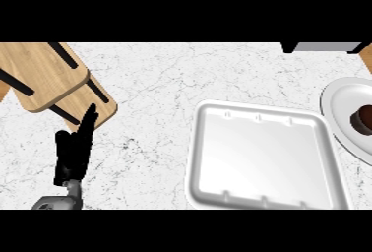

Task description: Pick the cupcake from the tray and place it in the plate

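Note:
A white tray [263, 156] lies on the marble counter at the centre right, with nothing on it. At the right edge of the head view sits a white plate [340, 106], cut off by the frame. A dark brown cupcake [362, 118] rests on the plate, only partly in view. My left hand [75, 147] stands at the lower left, fingers straight and pointing up, well apart from the tray. My right hand does not show.
A two-tier wooden shelf with dark strips lies at the upper left, just beyond my left hand's fingertips. A grey object [327, 47] sits at the top right edge.

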{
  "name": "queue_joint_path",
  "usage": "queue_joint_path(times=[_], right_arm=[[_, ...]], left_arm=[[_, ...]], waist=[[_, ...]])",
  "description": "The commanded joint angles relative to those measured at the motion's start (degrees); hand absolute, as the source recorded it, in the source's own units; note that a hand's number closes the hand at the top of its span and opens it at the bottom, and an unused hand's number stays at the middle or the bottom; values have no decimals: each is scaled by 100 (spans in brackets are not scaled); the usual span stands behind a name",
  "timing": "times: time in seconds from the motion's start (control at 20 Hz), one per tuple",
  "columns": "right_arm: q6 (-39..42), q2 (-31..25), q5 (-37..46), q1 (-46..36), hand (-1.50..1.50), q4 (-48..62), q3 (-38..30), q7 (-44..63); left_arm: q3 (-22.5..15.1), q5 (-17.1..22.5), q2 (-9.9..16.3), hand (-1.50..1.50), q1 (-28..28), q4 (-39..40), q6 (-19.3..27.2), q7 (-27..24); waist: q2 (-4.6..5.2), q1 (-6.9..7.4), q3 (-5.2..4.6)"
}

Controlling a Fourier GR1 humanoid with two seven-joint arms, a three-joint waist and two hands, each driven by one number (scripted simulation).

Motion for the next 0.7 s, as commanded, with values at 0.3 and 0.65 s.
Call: queue_joint_path(times=[0.3,0.65], right_arm=[[-789,190,107,24,-150,218,289,-3],[-988,53,68,182,-150,428,292,-213]], left_arm=[[157,64,-61,0,-225,610,-111,-26],[43,34,-214,0,95,740,-188,-469]], waist=[[45,-2,-30],[66,23,-25]])
